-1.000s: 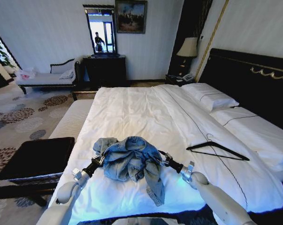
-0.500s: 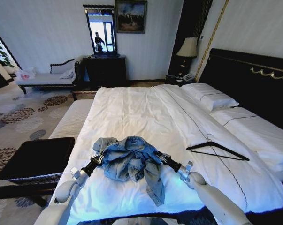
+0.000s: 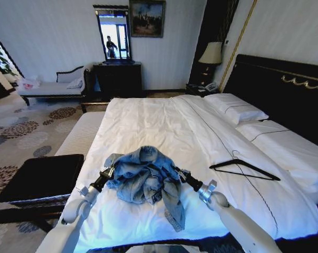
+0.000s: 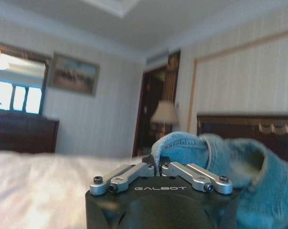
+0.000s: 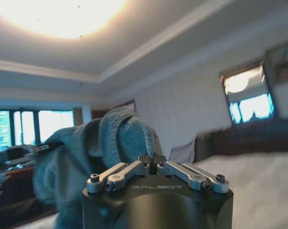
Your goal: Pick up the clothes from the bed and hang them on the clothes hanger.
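A crumpled light-blue denim jacket, the clothes [image 3: 145, 176], hangs bunched between my two grippers above the near end of the white bed [image 3: 159, 121]. My left gripper [image 3: 107, 172] is shut on the fabric's left edge; the left wrist view shows its fingers [image 4: 157, 168] pinching blue denim [image 4: 220, 157]. On the jacket's right side my right gripper [image 3: 177, 173] is shut as well, with a fold of denim [image 5: 115, 138] rising from its tips [image 5: 152, 167]. One sleeve dangles down toward the bed's foot. The black clothes hanger [image 3: 244, 166] lies flat on the duvet to the right.
A black-cushioned bench [image 3: 40, 176] stands left of the bed's foot. White pillows [image 3: 235, 108] and a tall black headboard [image 3: 285, 84] are at the far right. A dark dresser [image 3: 116, 79], a chaise [image 3: 53, 87] and a bedside lamp [image 3: 211, 54] line the far wall.
Both grippers have risen a little and moved slightly away from me, lifting the bunched jacket higher off the duvet. The hanger has not moved.
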